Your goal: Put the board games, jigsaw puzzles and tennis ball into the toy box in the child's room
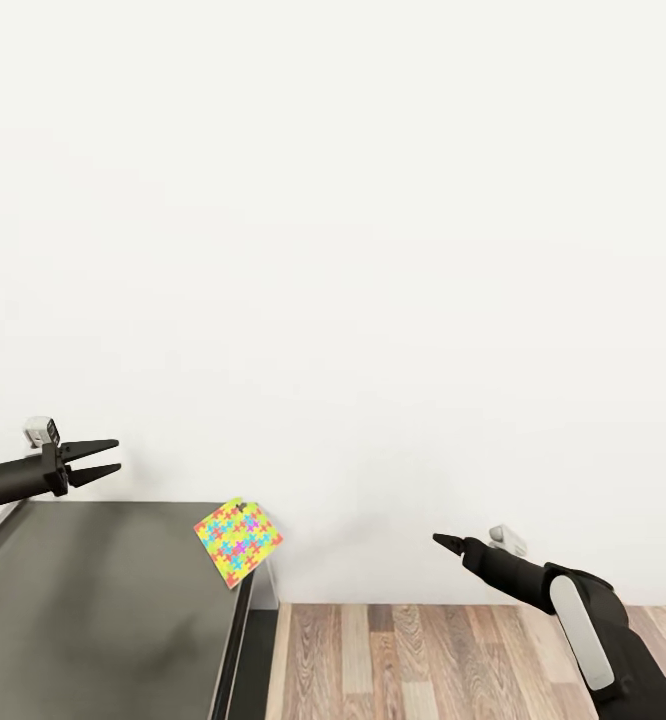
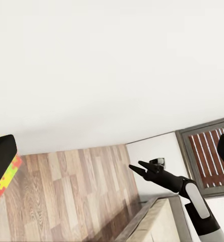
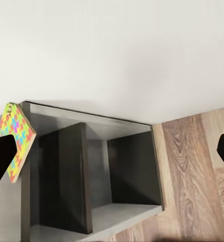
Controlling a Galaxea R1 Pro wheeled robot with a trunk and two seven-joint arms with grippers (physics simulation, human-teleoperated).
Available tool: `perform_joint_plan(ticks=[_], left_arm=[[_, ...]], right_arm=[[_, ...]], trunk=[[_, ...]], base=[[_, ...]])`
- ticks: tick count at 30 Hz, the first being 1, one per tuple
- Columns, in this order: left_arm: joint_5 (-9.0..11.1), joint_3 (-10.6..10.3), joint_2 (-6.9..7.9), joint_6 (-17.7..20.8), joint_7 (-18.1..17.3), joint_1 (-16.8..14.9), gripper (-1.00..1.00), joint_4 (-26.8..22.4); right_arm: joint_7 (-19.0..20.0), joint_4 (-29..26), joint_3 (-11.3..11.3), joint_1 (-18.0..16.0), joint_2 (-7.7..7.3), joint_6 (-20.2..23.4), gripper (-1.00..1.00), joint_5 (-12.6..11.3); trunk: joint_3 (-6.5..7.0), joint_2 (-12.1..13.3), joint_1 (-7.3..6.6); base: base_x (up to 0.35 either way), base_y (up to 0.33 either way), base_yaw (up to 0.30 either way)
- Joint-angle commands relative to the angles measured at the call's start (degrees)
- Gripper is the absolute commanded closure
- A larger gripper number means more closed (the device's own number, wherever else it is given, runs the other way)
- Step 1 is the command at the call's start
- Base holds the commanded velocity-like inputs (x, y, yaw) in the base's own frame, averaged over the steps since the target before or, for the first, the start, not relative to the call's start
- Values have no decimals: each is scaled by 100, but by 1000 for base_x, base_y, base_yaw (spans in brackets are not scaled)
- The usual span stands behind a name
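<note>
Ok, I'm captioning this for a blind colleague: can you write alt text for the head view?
A bright jigsaw puzzle lies at the corner of a dark-grey table, overhanging its edge, against a white wall. The open left gripper hovers above the table; the right gripper hangs over wood floor.

Both arms are matte black, each ending in a left gripper (image 1: 111, 456) or right gripper (image 1: 441, 541) made of slim, tapering black jaws that come to sharp points. A small light-grey block sits on top of each wrist just behind the jaws. The right forearm (image 1: 583, 620) is thick and rounded, with a long, pale grey oval panel set into its black casing.
</note>
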Motion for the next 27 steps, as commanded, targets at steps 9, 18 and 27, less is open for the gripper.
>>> perform_joint_plan(ticks=[9,18,27], left_arm=[[37,-33,-4,27,-12,-12,-100,1],[39,-27,-8,29,-18,-12,-100,-9],[45,-13,-1,36,-36,-12,-100,-25]], right_arm=[[42,24,5,-5,0,34,-100,15],[44,31,15,-6,-4,37,-100,21],[111,98,45,-20,-2,78,-100,23]], trunk=[[-12,-12,5],[-12,-12,5],[-12,-12,5]], base=[[22,40,0],[-16,6,0],[-1,0,0]])
